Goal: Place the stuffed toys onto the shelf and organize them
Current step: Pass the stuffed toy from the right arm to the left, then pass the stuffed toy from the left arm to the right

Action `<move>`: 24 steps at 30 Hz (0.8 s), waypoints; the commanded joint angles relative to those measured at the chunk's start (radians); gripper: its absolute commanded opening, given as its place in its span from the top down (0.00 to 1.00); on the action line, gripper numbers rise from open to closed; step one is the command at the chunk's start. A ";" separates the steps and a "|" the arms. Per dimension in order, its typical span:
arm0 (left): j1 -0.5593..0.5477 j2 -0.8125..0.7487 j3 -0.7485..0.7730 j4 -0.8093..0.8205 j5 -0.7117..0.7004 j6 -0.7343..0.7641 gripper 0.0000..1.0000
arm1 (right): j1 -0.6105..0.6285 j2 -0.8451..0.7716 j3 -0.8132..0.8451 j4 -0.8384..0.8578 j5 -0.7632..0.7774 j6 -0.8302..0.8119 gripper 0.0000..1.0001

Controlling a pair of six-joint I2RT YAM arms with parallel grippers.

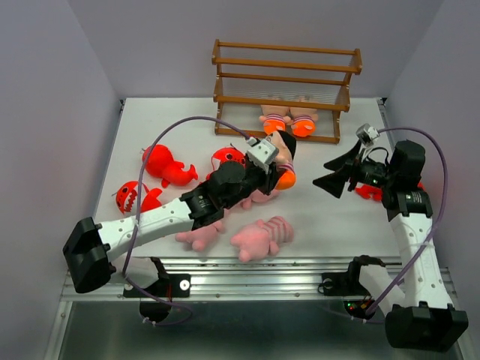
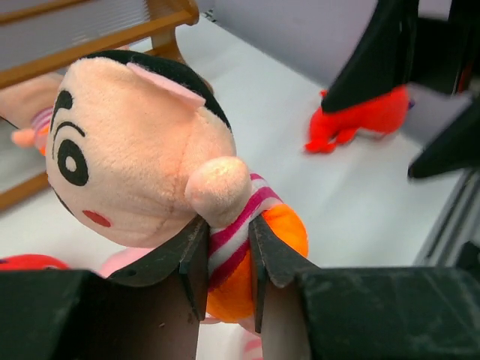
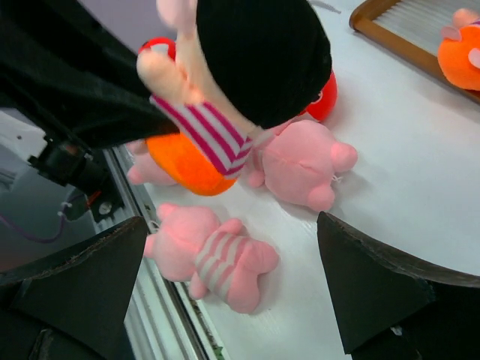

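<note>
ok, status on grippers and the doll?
Left gripper shut on doll, at its striped waist. Right gripper open, facing doll. Two dolls on shelf bottom tier.

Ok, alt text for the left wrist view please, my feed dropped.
The left gripper pinches a striped doll by its pink-and-white waist, its black-haired head tilted up-left. Behind it are the wooden shelf at upper left and a red shark on the white table.

Top external: high behind the arm bases, looking down on the whole table (image 1: 345,217), the shelf (image 1: 285,65) farthest.
Left wrist: very near, looking forward between its jaws at the striped doll (image 2: 142,165).
Right wrist: near, looking between its wide-apart jaws at the doll's back.
Shared: all views show this doll.
</note>
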 commanded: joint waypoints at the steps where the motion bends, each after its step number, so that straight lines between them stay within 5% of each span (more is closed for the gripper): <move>1: -0.051 -0.036 -0.051 -0.025 0.010 0.446 1.00 | 0.010 0.071 0.120 -0.014 -0.037 0.165 0.00; 9: -0.149 -0.002 -0.054 -0.037 -0.116 0.781 1.00 | 0.028 0.248 0.353 -0.133 -0.001 0.316 0.00; 24: -0.206 0.125 0.093 -0.031 -0.144 0.855 1.00 | 0.266 0.317 0.350 -0.319 0.375 0.098 0.00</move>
